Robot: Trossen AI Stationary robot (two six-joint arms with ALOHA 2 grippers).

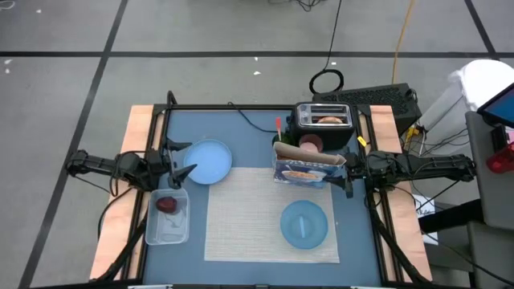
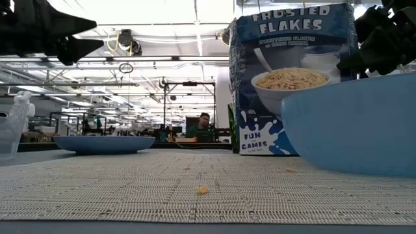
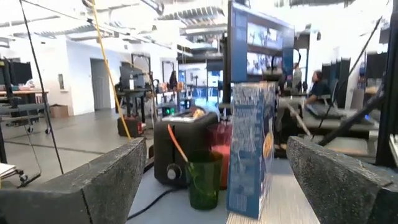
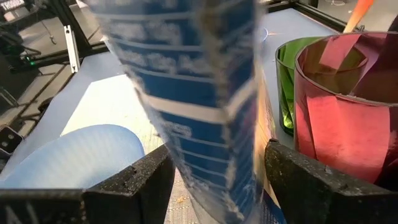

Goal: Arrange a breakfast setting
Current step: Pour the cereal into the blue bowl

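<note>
A light-blue plate [image 1: 209, 160] lies on the blue table left of the beige placemat [image 1: 257, 225]. A light-blue bowl [image 1: 303, 223] stands on the mat. A dark-red fruit [image 1: 166, 205] lies in a clear tub. The bagel [image 1: 329, 120] sticks out of the black toaster's slot. The orange-handled spoon [image 1: 279, 126] stands in a green cup [image 3: 204, 180]. My right gripper [image 1: 347, 170] is shut on a blue cereal box [image 1: 305, 166] at the mat's far edge. My left gripper [image 1: 178, 160] is open and empty, just left of the plate. My right gripper pinches the cereal box between its two fingers, across its narrow right side [image 4: 211, 143]. The fingers [image 4: 134, 183] come slanting somewhat downward from the table's right. The box stands about upright, its bottom edge [image 2: 266, 153] at the mat; resting or just lifted, I cannot tell.
The clear tub [image 1: 169, 217] stands left of the mat. The toaster [image 1: 324, 119], the green cup and a red cup [image 1: 312, 144] crowd the space behind the box. A crumb [image 2: 203, 190] lies on the mat. People sit in the room beyond.
</note>
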